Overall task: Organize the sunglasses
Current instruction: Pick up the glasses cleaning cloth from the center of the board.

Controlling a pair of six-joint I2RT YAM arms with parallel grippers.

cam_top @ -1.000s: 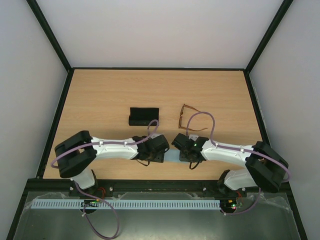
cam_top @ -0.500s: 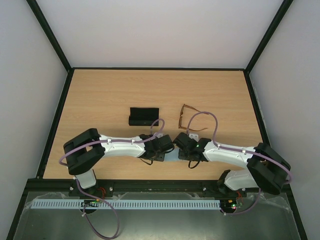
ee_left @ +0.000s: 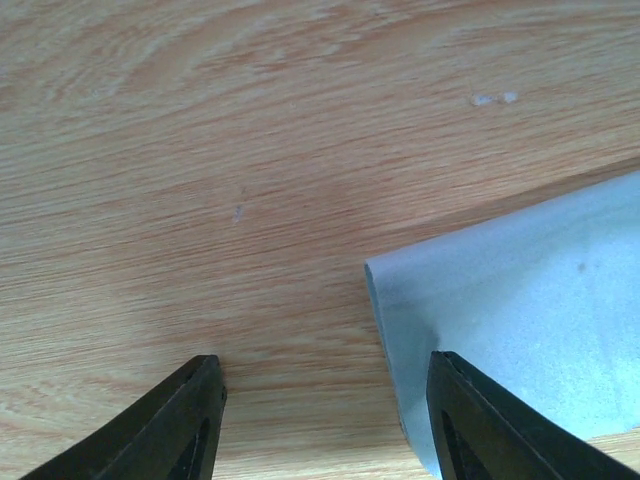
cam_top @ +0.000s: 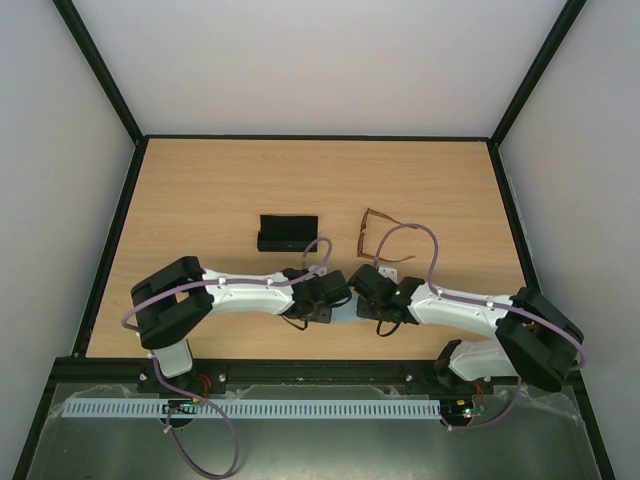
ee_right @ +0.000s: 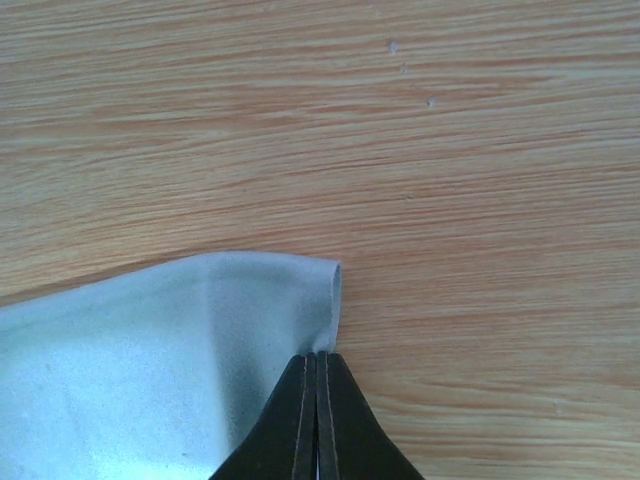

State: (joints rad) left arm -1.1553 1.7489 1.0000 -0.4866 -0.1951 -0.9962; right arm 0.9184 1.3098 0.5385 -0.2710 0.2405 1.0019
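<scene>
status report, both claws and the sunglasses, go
Left claw open astride an edge of the cloth. Right claw shut on its corner. Sunglasses on the table beyond both, right of the black case, unobstructed.

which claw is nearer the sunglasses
Right. The right claw, shut on a corner of the blue cloth, is just on the near side of the sunglasses. The left claw, open at the cloth's other side, is farther off to their near left.

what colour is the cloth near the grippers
Plain light blue; the cloth shows best in the right wrist view.
</scene>
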